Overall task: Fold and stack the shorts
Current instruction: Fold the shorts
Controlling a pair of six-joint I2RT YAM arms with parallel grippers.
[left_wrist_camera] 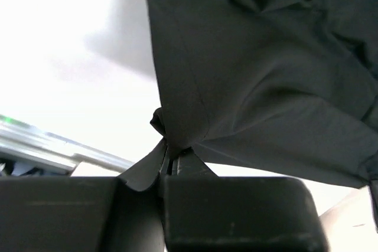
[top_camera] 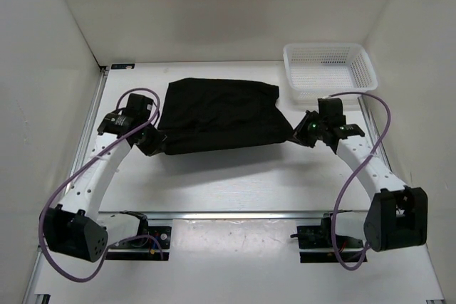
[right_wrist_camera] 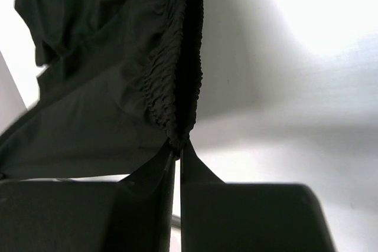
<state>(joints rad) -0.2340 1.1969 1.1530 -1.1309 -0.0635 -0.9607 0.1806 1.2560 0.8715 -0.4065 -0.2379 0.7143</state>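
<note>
The black shorts [top_camera: 221, 115] lie spread across the middle of the table. My left gripper [top_camera: 152, 140] is shut on their near left corner; the left wrist view shows the fabric [left_wrist_camera: 248, 69] pinched at my fingertips [left_wrist_camera: 188, 160]. My right gripper [top_camera: 298, 135] is shut on their near right corner; the right wrist view shows the gathered elastic waistband [right_wrist_camera: 177, 75] clamped between my fingertips [right_wrist_camera: 192, 163]. Both corners look lifted well off the table.
A white plastic mesh basket [top_camera: 329, 67] stands at the back right, just behind my right gripper. White walls enclose the table on the left, back and right. A metal rail [top_camera: 235, 214] runs along the near edge by the arm bases.
</note>
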